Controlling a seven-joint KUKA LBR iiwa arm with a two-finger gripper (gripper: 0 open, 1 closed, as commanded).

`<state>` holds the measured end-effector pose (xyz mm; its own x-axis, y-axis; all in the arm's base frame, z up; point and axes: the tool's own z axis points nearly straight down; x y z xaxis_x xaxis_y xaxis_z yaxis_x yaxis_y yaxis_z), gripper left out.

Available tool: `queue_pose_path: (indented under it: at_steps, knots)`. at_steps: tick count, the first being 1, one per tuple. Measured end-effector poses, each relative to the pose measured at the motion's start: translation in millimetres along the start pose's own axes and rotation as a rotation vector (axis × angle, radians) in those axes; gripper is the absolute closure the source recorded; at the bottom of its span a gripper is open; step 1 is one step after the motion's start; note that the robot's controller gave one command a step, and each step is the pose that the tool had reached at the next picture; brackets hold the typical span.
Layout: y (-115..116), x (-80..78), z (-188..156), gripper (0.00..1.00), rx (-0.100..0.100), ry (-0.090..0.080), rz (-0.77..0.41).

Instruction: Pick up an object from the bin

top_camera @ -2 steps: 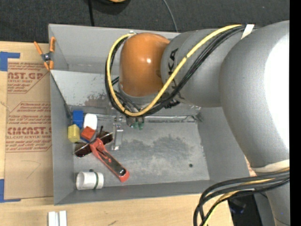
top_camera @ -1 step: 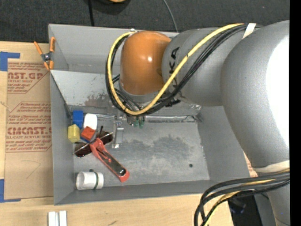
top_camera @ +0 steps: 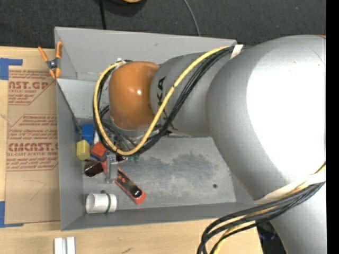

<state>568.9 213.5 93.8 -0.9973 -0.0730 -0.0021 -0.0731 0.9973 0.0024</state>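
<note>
Nearest, in the bin's near left corner as the camera sees it, a short white plastic cylinder lies on its side on the floor of the grey metal bin, close against the near wall. Just beyond it and a little to the right, a flat red bar with a black panel on its face lies slantwise, and its upper left end comes right up to the gripper. That gripper points down at the floor between the bar and a small dark brown glossy piece, which lies just beside it on the left. Whether it is released or clenched cannot be made out, and nothing can be seen gripped in it. Farther back, three small blocks crowd together near the left wall. A yellow block sits outermost, an orange-red block touches it on the right, and a blue block stands behind them both. Above this cluster hangs the wrist's rounded orange cover, looped by yellow and black cables. Behind it the thick silver arm stretches away to the right, over the bare stained floor and the bin's right rim.
</note>
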Motion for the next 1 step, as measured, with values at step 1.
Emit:
queue_pose_path:
  at_steps: [1]
  knots:
    - [14.2,7.8,1.0,0.0,0.002,0.013,-0.021]
